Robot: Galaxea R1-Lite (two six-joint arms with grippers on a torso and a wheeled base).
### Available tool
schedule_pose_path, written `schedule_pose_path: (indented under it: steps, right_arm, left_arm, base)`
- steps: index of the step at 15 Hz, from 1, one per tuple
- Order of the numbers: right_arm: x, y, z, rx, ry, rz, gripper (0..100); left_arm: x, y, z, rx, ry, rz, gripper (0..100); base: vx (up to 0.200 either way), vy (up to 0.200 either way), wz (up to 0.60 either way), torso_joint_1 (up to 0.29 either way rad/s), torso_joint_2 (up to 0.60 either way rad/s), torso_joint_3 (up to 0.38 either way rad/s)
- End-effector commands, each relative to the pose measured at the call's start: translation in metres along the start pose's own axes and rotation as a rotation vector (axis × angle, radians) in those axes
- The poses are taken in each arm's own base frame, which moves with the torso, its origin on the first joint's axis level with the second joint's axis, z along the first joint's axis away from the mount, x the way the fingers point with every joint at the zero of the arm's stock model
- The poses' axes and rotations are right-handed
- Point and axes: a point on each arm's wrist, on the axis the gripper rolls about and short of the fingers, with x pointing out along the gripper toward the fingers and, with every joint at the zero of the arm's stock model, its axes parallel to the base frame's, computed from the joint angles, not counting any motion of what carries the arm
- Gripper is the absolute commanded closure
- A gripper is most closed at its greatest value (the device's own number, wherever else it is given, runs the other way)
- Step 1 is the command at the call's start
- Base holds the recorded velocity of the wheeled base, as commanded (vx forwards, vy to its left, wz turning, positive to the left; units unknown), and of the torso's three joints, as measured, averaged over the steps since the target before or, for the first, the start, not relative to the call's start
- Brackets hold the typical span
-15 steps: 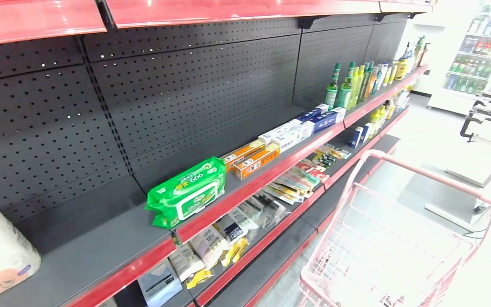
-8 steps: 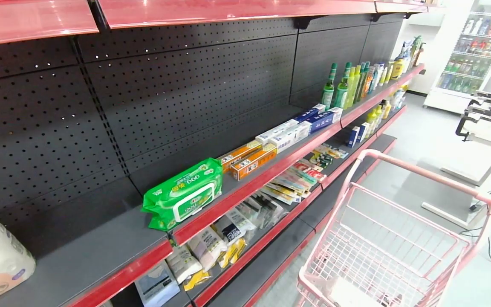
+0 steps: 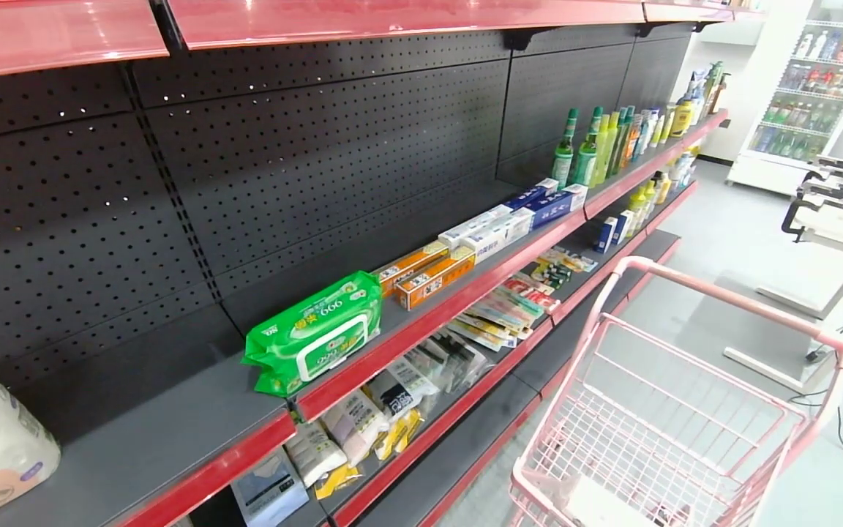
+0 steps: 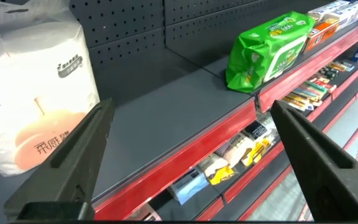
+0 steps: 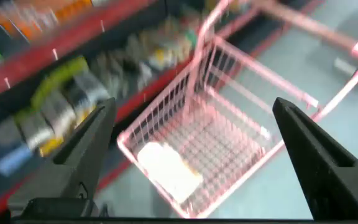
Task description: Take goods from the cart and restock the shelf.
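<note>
My left gripper hangs wide open before the middle shelf. It faces the bare stretch between the toilet-paper pack and the green wet-wipes pack, which I judge is where stock belongs. Further right, my right gripper, fingers spread and empty, moves quickly, facing the pink cart and its white package.
</note>
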Motion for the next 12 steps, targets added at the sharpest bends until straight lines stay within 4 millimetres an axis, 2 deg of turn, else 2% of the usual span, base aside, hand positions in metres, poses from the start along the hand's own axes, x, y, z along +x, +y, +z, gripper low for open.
schedule_pose_path:
  steps: [1,2,3,5,8,12]
  right_arm:
    - [0.12,0.004,-0.034,-0.088,0.591,0.036,0]
    - [0.15,0.008,-0.051,-0.119,0.722,0.085,0]
    - [0.168,0.019,-0.064,-0.172,0.805,0.144,0]
    - [0.191,0.042,-0.08,-0.245,0.896,0.213,0]
    - [0.207,0.067,-0.099,-0.352,0.967,0.301,0]
    - [0.214,0.07,-0.12,-0.394,1.058,0.323,0]
  left_arm:
    - [0.0,0.0,0.0,-0.001,-0.002,0.001,0]
    - [0.0,0.0,0.0,0.0,0.0,0.001,0]
    - [0.0,0.0,0.0,0.001,0.0,0.001,0]
    - [0.0,0.0,0.0,0.001,-0.002,0.001,0]
    - [0.0,0.0,0.0,0.001,-0.002,0.001,0]
    - [0.0,0.0,0.0,0.001,-0.002,0.001,0]
  base:
    - [0.0,0.0,0.0,0.0,0.0,0.0]
    - [0.0,0.0,0.0,0.0,0.0,0.0]
    - [0.0,0.0,0.0,0.0,0.0,0.0]
    - [0.0,0.0,0.0,0.0,0.0,0.0]
    - [0.0,0.0,0.0,0.0,0.0,0.0]
    - [0.0,0.0,0.0,-0.018,0.03,0.024]
